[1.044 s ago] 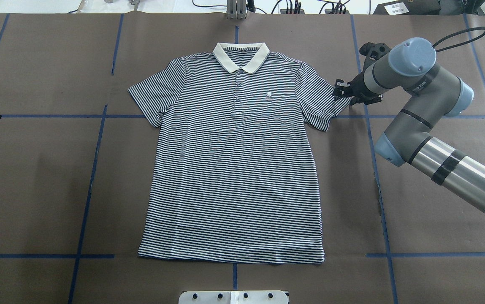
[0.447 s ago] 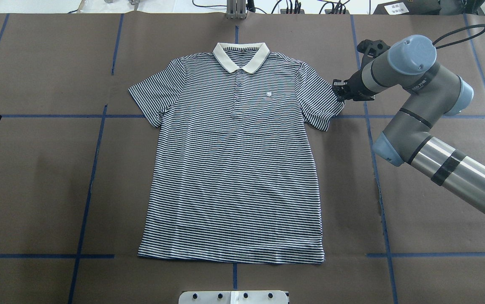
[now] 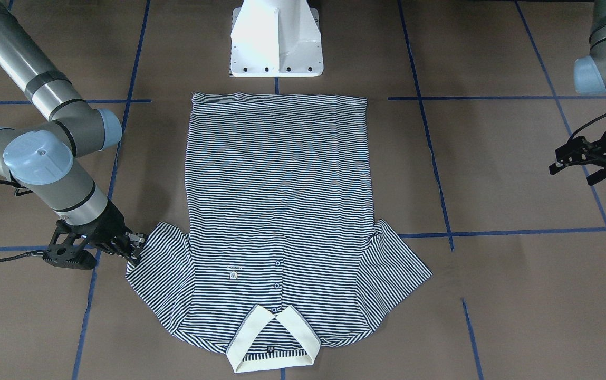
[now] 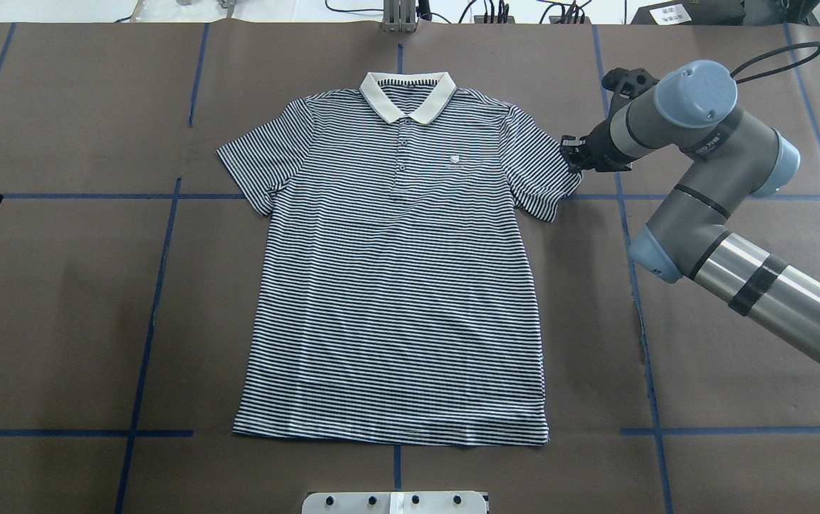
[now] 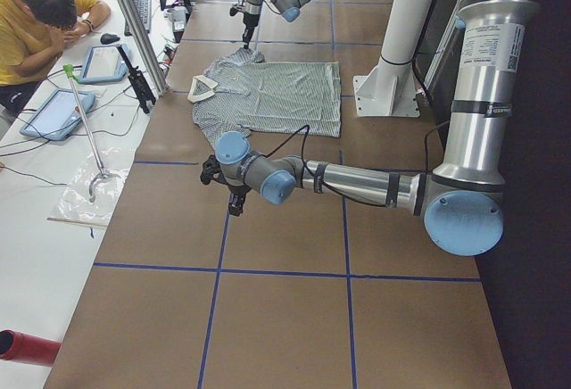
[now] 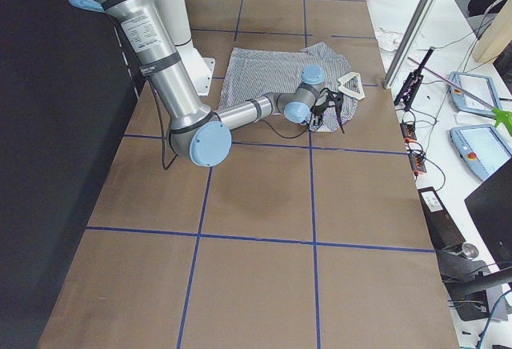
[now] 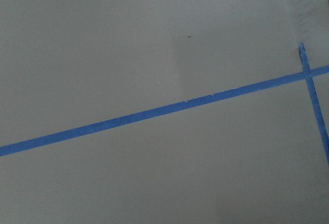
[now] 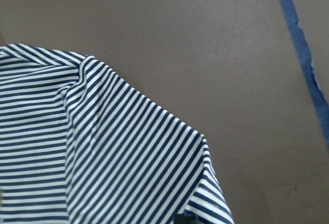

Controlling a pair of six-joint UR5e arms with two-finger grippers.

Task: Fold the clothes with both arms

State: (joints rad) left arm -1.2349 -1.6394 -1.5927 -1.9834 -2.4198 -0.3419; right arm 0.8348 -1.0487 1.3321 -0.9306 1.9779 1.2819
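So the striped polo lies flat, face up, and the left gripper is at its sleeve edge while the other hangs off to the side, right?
Not quite: it is the right gripper at the sleeve edge of the polo, as the overhead view shows; the left gripper hangs off to the side.
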